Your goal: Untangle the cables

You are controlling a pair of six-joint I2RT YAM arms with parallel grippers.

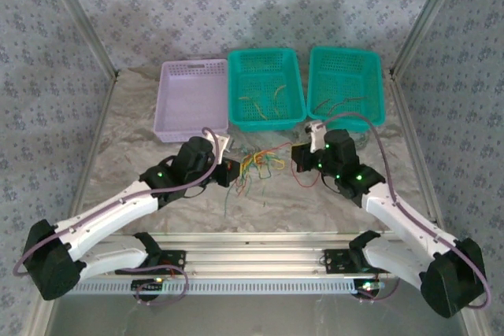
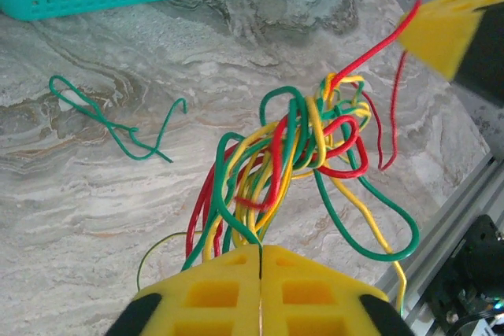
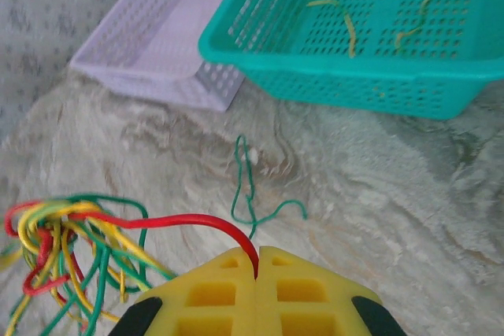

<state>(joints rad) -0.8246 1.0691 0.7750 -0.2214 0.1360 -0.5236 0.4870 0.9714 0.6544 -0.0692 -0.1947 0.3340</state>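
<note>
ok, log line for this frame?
left gripper: shut on tangle | right gripper: shut on red cable from tangle | green cable: loose on table, apart

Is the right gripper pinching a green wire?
No, the right gripper is shut on a red wire leading out of the tangle.

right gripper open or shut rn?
Shut: the right gripper clamps a red cable. Its yellow fingers meet with no gap, and the cable runs into the seam between them.
</note>
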